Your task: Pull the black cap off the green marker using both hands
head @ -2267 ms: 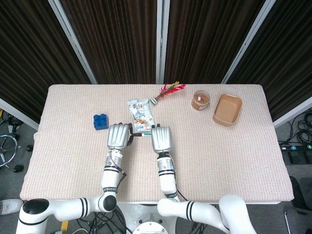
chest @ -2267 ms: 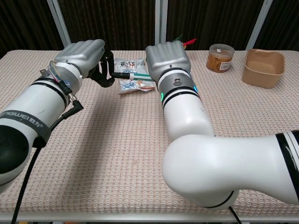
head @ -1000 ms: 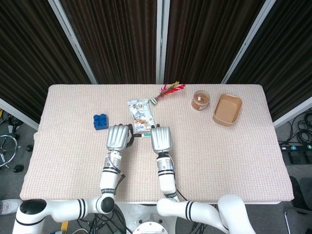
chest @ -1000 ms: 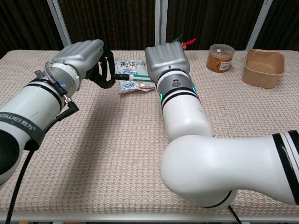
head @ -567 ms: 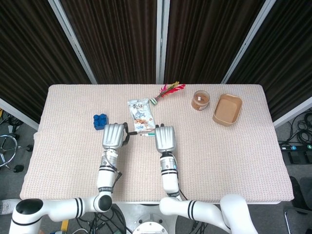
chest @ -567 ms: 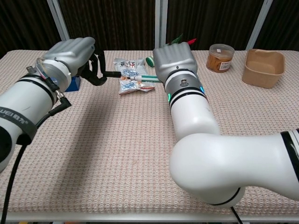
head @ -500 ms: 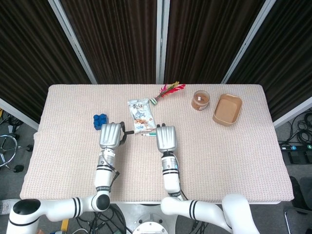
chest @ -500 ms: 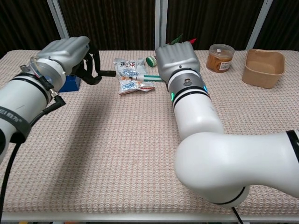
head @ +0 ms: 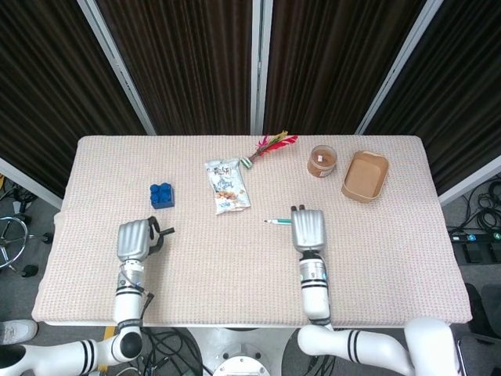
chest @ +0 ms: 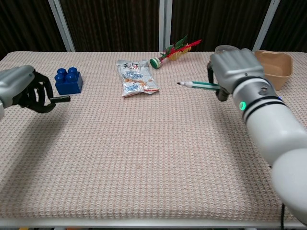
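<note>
Green marker [chest: 200, 85] now uncapped: bare tip points to 9 o'clock, barrel clamped in your right hand [chest: 233, 72], above counter [chest: 144, 158] at right of centre. Black cap [chest: 61, 98] gone with your left hand [chest: 21, 88], fingers curled round it, at far 9 o'clock near blue block [chest: 68, 80]. Half second ago hands sat close together; now well apart. Pull looks done.
</note>
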You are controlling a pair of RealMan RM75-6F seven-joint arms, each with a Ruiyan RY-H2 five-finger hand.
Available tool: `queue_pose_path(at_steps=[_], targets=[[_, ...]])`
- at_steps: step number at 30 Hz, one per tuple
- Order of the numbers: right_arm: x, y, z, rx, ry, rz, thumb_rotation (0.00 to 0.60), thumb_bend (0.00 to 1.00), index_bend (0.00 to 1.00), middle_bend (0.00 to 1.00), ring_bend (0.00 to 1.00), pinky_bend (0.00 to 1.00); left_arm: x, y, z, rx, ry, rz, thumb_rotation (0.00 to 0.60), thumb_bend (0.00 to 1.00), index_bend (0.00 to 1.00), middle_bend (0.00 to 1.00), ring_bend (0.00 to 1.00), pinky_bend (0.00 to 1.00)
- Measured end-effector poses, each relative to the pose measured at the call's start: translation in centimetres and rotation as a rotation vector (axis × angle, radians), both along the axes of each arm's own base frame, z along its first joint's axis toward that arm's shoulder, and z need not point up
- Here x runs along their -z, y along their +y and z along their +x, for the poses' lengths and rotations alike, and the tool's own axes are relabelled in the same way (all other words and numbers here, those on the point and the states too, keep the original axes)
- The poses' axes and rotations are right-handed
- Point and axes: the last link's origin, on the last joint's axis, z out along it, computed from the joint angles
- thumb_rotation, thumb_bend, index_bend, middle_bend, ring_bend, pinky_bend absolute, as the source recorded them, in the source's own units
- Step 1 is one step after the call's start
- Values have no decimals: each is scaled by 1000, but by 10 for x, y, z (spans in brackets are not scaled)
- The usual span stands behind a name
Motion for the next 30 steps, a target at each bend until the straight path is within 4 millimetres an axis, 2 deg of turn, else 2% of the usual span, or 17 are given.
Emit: queue_pose_path(at_steps=[3,5,7,8,10,12,16,18,19,20,21,22,23,24,26,30], targets=[[-1,10,-23,36,-8,27,600,268,582,552,808,881,9,-8,-14,-23,2,-26,600,390,581,603,533,586],[2,14,-30,53,-19,51,600,176,465,489,802,881,17,-10,-19,-22,-2,-49,600,310,505,531,462,526],[6,16,-35,60,-20,78,600,84,295,390,781,881,23,-11,-19,-12,-17,-69,600,229,375,438,373,446],[7,17,-36,61,-21,87,600,50,209,329,756,882,26,-11,-18,0,-27,-81,600,185,286,362,303,385],[6,18,-35,55,-33,92,600,15,110,243,685,877,26,-11,-16,20,-36,-87,600,147,214,273,233,321],[4,19,-33,43,-52,85,600,1,71,189,604,862,22,-11,-13,45,-47,-75,600,123,188,223,199,276],[-12,25,-27,5,-101,48,600,0,65,180,568,845,6,-14,-10,70,-60,-19,600,104,186,217,194,250],[-23,31,-26,-18,-122,28,600,0,64,175,504,744,-7,-18,-8,76,-72,21,600,98,187,216,191,239],[-32,36,-26,-40,-136,16,600,0,66,159,415,606,-14,-21,-8,83,-74,41,600,96,187,213,181,224],[-40,40,-27,-59,-141,8,600,0,66,128,282,419,-23,-25,-8,97,-72,69,600,95,186,204,161,194],[-47,43,-30,-80,-142,3,600,0,63,100,186,285,-30,-29,-10,112,-64,89,600,95,186,195,146,174],[-58,49,-36,-108,-136,0,600,0,51,47,60,108,-36,-33,-12,129,-50,106,600,94,186,179,127,148],[-67,53,-42,-128,-127,-1,600,0,41,24,19,46,-45,-41,-18,153,-24,127,600,94,186,161,111,125],[-76,57,-50,-147,-118,-2,600,0,22,4,0,2,-51,-48,-24,172,1,138,600,94,186,153,105,116],[-96,69,-70,-176,-106,-9,600,0,3,0,0,0,-63,-69,-42,203,72,144,600,94,184,142,98,98],[-114,95,-108,-134,-151,-20,600,1,0,0,0,0,-79,-113,-86,178,182,122,600,95,183,141,97,86]])
